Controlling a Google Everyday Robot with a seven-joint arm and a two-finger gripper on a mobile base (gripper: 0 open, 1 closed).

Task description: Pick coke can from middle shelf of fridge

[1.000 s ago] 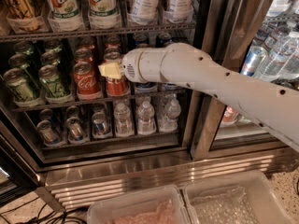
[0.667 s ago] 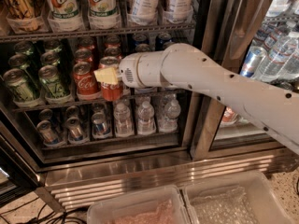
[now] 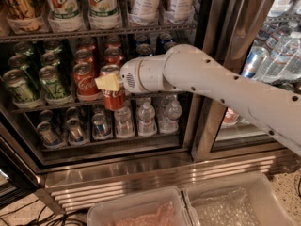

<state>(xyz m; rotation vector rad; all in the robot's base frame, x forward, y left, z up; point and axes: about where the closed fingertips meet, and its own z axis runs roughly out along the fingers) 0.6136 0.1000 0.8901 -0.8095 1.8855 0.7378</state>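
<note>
Camera view: the coke can [image 3: 114,99] is held clamped between the jaws of the gripper [image 3: 111,83] at the front edge of the middle shelf [image 3: 28,108], just beside another red can [image 3: 84,81]. Clear bins [image 3: 235,181] are seen below the steel-framed fridge [image 3: 141,171].

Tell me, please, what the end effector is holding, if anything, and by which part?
The end effector, in front of the middle shelf, grips a coke can by its upper body, just below the silver top.
</note>
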